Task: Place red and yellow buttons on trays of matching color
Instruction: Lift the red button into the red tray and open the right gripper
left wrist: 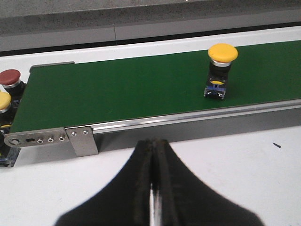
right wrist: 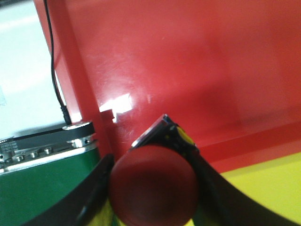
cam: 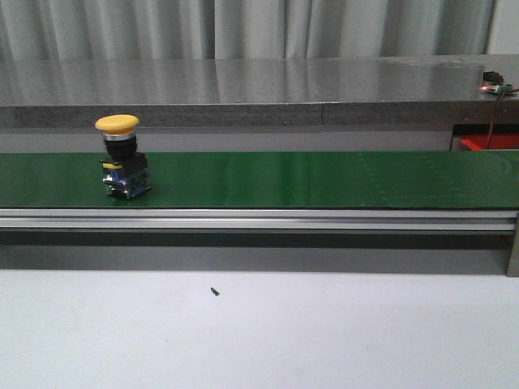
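Observation:
A yellow button [cam: 117,124] on a black and blue body stands upright on the green conveyor belt [cam: 324,178] at its left part; it also shows in the left wrist view [left wrist: 223,52]. My left gripper [left wrist: 154,146] is shut and empty over the white table, in front of the belt. My right gripper [right wrist: 153,188] is shut on a red button [right wrist: 153,186] and holds it over the red tray [right wrist: 188,70], near the yellow tray [right wrist: 268,188]. Neither gripper shows in the front view.
A red button [left wrist: 10,76] and a yellow button [left wrist: 3,100] sit beyond the belt's left end. The belt's metal end bracket [left wrist: 51,139] is close by. A black cable [right wrist: 56,84] hangs beside the red tray. A small black speck [cam: 214,291] lies on the white table.

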`<state>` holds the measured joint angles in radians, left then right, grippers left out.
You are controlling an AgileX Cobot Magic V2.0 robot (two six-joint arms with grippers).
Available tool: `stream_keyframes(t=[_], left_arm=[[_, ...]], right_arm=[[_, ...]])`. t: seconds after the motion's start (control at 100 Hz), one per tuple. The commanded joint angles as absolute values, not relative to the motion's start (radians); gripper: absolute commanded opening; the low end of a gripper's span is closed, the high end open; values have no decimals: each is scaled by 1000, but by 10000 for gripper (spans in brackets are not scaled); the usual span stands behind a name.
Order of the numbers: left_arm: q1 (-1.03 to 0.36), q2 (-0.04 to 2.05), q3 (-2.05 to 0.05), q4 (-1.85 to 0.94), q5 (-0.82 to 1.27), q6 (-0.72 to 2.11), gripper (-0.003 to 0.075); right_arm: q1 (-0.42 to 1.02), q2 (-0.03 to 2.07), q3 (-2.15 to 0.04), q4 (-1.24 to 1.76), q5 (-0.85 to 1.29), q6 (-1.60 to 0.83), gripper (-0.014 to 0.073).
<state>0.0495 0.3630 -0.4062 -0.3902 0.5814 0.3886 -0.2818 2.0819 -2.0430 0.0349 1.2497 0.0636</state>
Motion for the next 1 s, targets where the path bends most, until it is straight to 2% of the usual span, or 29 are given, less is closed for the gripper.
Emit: stream_keyframes(t=[0.0, 0.52, 0.61, 0.74, 0.8, 0.99], left_arm=[[43, 370, -431, -418, 511, 385, -20], [43, 370, -431, -418, 511, 385, -20], [43, 370, -431, -418, 511, 385, -20], [43, 370, -431, -418, 511, 385, -20], [43, 370, -431, -418, 511, 385, -20], [43, 370, -431, -418, 511, 385, -20]], right_arm=[[-286, 2054, -2073, 49, 1257, 54, 140], [-286, 2177, -2071, 59, 1243, 54, 144], [-286, 2182, -2071, 59, 1235, 53, 201], [-286, 2182, -2071, 59, 1229, 53, 400], [-286, 2182, -2071, 59, 1231, 53, 463], [-286, 2178, -2071, 59, 1237, 54, 473]])
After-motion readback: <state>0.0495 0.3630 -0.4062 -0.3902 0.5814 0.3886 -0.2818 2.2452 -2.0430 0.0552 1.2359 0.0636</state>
